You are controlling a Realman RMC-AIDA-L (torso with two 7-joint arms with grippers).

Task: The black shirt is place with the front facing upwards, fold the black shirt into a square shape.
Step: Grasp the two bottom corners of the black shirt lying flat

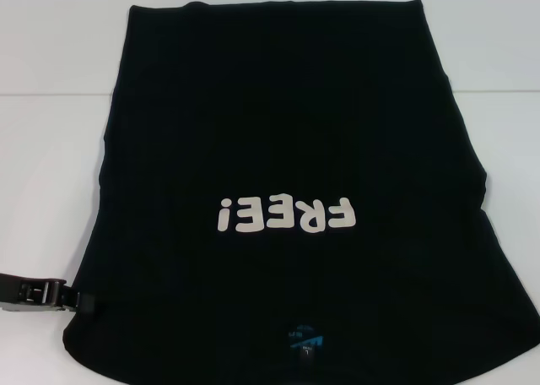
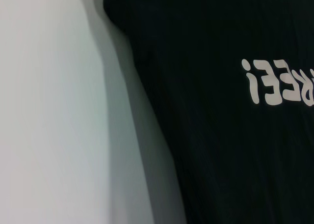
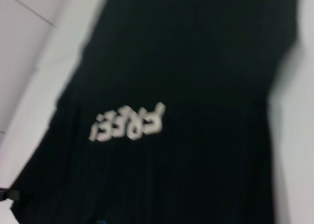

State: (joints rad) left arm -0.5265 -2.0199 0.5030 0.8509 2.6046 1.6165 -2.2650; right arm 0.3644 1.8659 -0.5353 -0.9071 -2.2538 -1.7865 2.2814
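The black shirt [image 1: 278,123] lies flat on the white table [image 1: 51,106], front up, with its neck toward me. Its cream letters "FREE!" [image 1: 285,214] read upside down, and the small blue neck label [image 1: 305,344] is near the front edge. No sleeves show at its sides. My left gripper [image 1: 83,303] is low at the shirt's near-left edge, touching the cloth. The shirt [image 2: 221,135] and part of the letters [image 2: 279,84] show in the left wrist view. The right wrist view shows the shirt [image 3: 196,62] and its letters [image 3: 126,123] from above. My right gripper is out of view.
Bare white table shows to the left of the shirt [image 2: 49,111], to its right [image 1: 515,81] and beyond its far hem. A seam line crosses the table at the left [image 1: 42,94].
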